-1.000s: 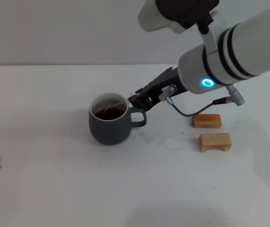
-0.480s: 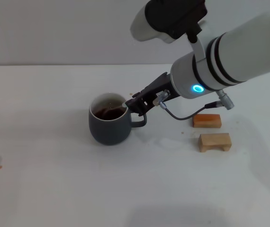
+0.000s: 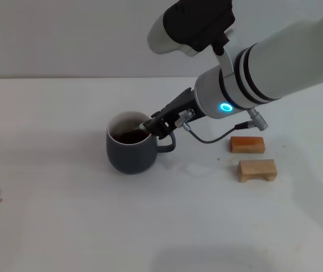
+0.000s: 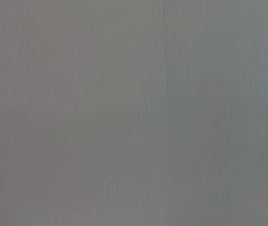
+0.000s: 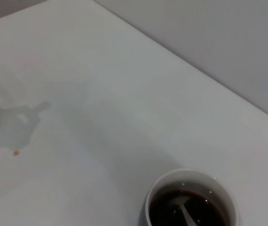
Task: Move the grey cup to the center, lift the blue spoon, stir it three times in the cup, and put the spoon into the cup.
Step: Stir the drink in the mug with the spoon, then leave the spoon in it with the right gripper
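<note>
Standing left of centre on the white table [image 3: 65, 226], one cup [image 3: 130, 150] holds dark liquid, its single handle pointing right; a small orange speck [image 3: 1, 199] lies on the table near the left edge, well apart from the cup.

One spoon [image 5: 186, 214] is in play; in the right wrist view its metal bowl and neck dip into the liquid, slanting toward the cup's wall, while the handle runs out of that view.

The right gripper [image 3: 153, 126] comes in from the right on a white arm with black bands and a blue ring light [image 3: 225, 107], and its dark fingertips [image 3: 157, 127] hang over the cup's right rim, just above the handle; they look drawn close together at the rim, pinching the spoon.

Right of the cup, beyond the arm's grey cable [image 3: 212, 137], lie two wooden blocks, well apart from the cup: an orange-topped block [image 3: 247, 144] farther back and a paler block [image 3: 256, 170] just in front of it, close but not touching.

Left gripper: only its dark tip shows, at the left edge of the right wrist view; the left wrist view gives only a plain grey surface.
</note>
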Controlling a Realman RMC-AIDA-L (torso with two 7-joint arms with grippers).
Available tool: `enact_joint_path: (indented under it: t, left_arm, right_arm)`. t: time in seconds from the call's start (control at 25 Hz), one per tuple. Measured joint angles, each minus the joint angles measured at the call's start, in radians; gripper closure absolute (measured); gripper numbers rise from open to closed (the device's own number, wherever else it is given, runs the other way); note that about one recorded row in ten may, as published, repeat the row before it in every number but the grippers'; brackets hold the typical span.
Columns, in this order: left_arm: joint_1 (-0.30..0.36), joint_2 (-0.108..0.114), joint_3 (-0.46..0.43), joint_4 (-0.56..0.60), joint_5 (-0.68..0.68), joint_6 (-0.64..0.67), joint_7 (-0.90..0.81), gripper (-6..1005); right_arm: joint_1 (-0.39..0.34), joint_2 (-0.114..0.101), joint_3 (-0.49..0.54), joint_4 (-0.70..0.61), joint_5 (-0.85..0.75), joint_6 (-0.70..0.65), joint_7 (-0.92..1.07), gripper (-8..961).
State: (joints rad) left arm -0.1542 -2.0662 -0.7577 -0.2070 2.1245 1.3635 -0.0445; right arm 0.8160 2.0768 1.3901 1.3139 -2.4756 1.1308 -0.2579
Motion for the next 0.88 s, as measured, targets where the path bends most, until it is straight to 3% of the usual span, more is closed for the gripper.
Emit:
enact_joint_path:
  t: [0.44, 0.88]
  left_arm:
    - [-0.003, -0.001, 0.0, 0.0, 0.0, 0.0, 0.0, 1001]
    - [-0.004, -0.003, 0.0, 0.0, 0.0, -0.008, 0.0, 1001]
  right_arm:
    - [0.0, -0.003, 0.028, -0.025, -0.053, -0.034, -0.032, 793]
    - [-0.014, -0.003, 0.033, 0.036, -0.05, 0.053, -0.029, 792]
